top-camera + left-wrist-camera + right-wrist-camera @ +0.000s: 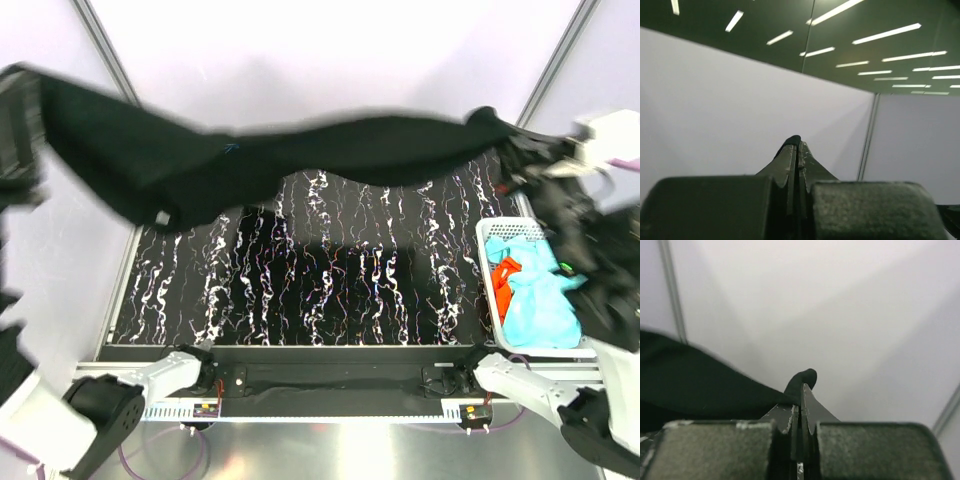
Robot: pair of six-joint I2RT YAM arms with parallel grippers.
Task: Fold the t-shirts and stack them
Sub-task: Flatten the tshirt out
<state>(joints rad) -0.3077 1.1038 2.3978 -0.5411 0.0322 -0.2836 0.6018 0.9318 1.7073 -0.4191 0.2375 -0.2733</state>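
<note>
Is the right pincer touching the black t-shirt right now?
Touching. Right wrist view shows the right pincer shut on a fold of the black t-shirt.

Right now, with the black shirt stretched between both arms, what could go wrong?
The right pincer grips only a small nub of the black t-shirt; it may slip. The cloth hangs bunched at the left, so it may land creased. The right arm, above the basket, might catch it.
</note>
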